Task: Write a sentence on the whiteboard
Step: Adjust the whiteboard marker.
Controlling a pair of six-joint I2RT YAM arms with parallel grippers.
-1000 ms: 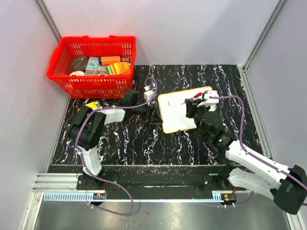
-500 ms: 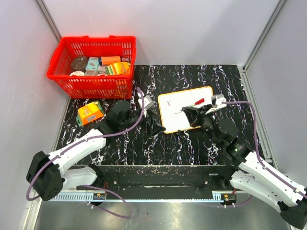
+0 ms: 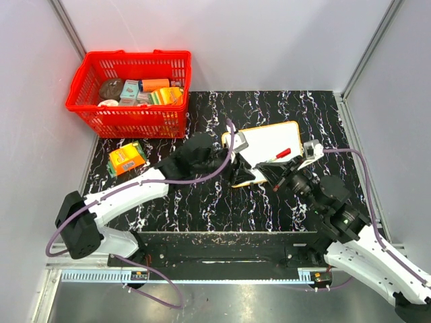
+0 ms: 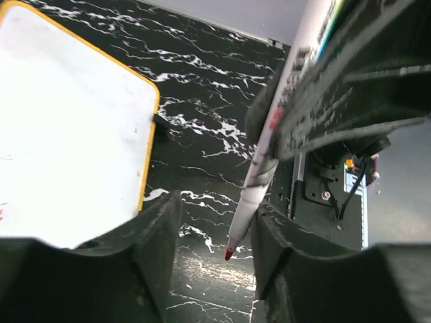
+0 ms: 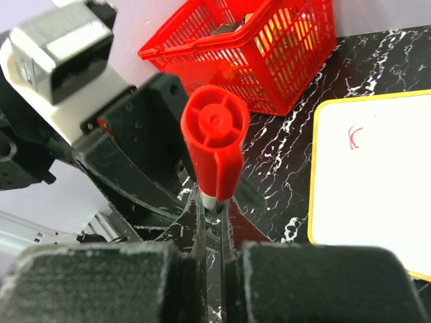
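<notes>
the whiteboard (image 3: 266, 138) lies on the black marbled table (image 3: 202, 202), right of centre and turned at a slant, its orange rim showing all round except at the two near corners. the left arm reaches across from the left and covers the near left corner. the board is almost bare: the right wrist view shows one small curved red mark (image 5: 353, 136) near its edge, and no words can be read.

the right gripper (image 5: 214, 222) comes in from the near right, over the board's near right corner, its jaws clamped tight on the marker (image 5: 214, 145). the red end of the marker points up toward that wrist camera. from above, the marker (image 3: 279, 155) slants over the board's near right part.

the left gripper (image 4: 215, 219) has its jaws apart. the marker's (image 4: 252, 182) white barrel and red tip hang down into the gap between them, over bare table just beside the board's (image 4: 60, 134) corner. i cannot tell if the barrel touches the right-hand finger (image 4: 283, 256).

a red basket (image 3: 128, 121) full of packets sits at the far left corner, and an orange and green box (image 3: 126, 158) lies on the table just in front of it.
</notes>
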